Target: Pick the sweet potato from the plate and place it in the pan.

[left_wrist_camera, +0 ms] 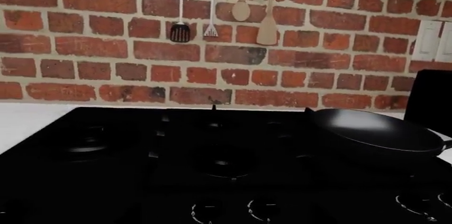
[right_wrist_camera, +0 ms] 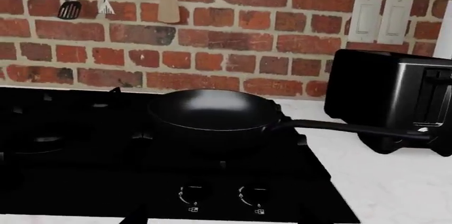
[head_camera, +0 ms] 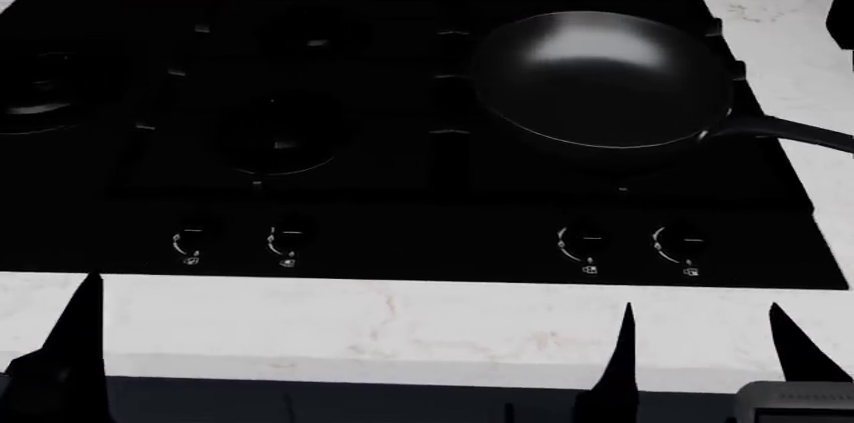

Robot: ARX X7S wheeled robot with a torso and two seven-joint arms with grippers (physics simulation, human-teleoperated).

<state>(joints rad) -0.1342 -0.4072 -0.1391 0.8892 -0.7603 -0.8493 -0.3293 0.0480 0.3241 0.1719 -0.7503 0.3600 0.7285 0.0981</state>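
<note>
The black pan point(head_camera: 601, 78) sits on the stove's front right burner, handle pointing right. It is empty. It also shows in the left wrist view point(left_wrist_camera: 374, 131) and the right wrist view point(right_wrist_camera: 211, 110). The sweet potato and the wooden plate are out of view in every frame. My right gripper point(head_camera: 710, 348) is open and empty, low at the counter's front edge, in front of the pan. Of my left gripper only one dark fingertip point(head_camera: 83, 318) shows at the lower left, with nothing between the jaws; its other finger lies past the frame edge.
The black stove top point(head_camera: 374, 203) has knobs point(head_camera: 287, 243) along its front and a white marble counter point(head_camera: 400, 328) around it. A black toaster point(right_wrist_camera: 395, 102) stands right of the pan handle. Utensils point(left_wrist_camera: 211, 17) hang on the brick wall behind.
</note>
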